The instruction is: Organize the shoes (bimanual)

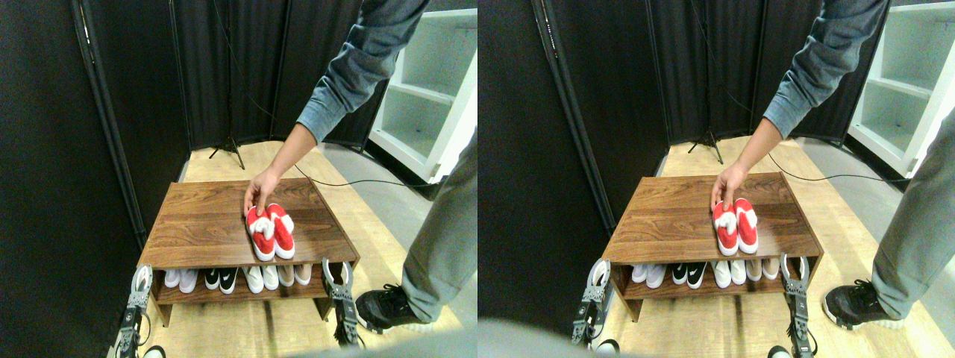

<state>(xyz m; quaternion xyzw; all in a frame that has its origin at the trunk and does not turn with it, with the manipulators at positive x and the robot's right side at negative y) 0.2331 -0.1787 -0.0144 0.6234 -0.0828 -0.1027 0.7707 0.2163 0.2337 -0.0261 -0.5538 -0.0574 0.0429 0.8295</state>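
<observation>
Black curtains hang behind the wooden shoe rack (pixel 201 224) and to its left, closing off the back of the scene. A white shelving unit (pixel 425 97) stands behind the rack to its right, on the far side of a strip of light wooden floor. A person stands just right of the rack: a grey trouser leg (pixel 440 253) fills the space beside its right end, and a black sneaker (pixel 380 307) is planted near the rack's front right corner. The person's blue-grey sleeve (pixel 358 67) reaches down over the rack from above.

The rack itself is a low walnut-coloured bench with a flat top and one open shelf below. On that lower shelf a row of shoes (pixel 239 277) stands with toes forward: white, black-and-white and beige pairs side by side.

The red shoes (pixel 271 231) lie on the rack's top, right of its middle and towards its front edge, the two touching side by side with toes pointing to the front. The person's hand (pixel 259 192) rests on their heel end, fingers on the left shoe.

The left gripper (pixel 140 282) stands at the rack's front left corner, level with the lower shelf, its jaws spread apart and holding nothing. The right gripper (pixel 332 274) stands at the rack's front right corner, its jaws likewise parted and empty.

A thin black cable (pixel 351 183) runs across the floor behind the rack.
</observation>
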